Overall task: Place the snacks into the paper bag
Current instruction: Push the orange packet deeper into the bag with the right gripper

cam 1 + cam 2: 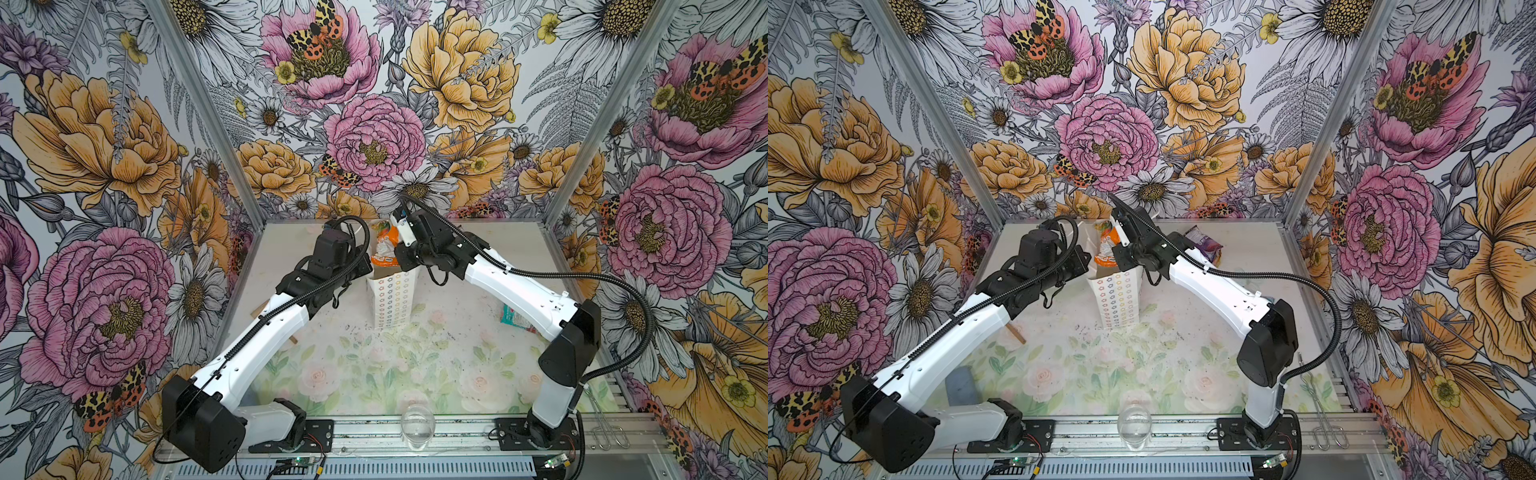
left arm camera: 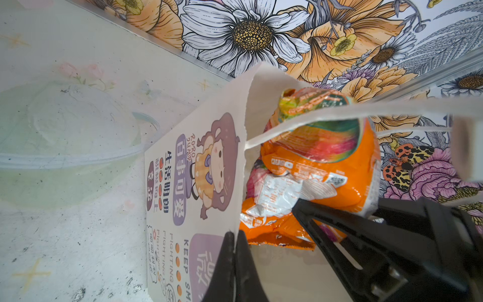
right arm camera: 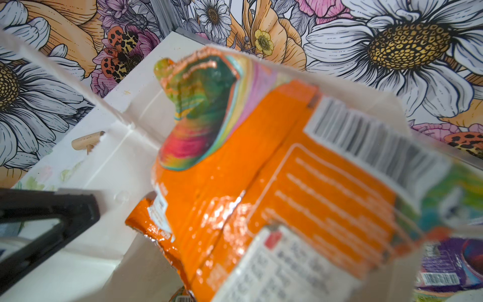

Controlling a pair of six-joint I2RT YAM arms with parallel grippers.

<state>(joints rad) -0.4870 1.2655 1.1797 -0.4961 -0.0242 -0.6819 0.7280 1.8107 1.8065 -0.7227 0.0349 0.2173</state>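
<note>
Paper bag [image 1: 392,303] is standing upright around the middle of the table, mouth up. The left gripper [image 2: 231,235] is fully closed, pinching the near edge of the bag's rim. Pretty clearly that's so the mouth is held open and the flimsy paper doesn't tip or fold while stuff goes in.

The orange-and-white packet [image 1: 383,253] is upright in the opening, lower end past the rim and the rest poking out above it. The right gripper [image 2: 303,209] comes in from the other side, jaws almost closed, and it looks like it has the packet pinched low down. Its own wrist view is basically all packet, so the fingers are hidden there. Holding it on end makes sense: the bag is narrow, so the packet slides in lengthwise.

Two more snacks are out on the table, so the job looks maybe half done at best: a purple packet [image 1: 1204,247] near the back wall behind the right arm, and a teal packet [image 1: 515,318] peeking out under that arm.
</note>
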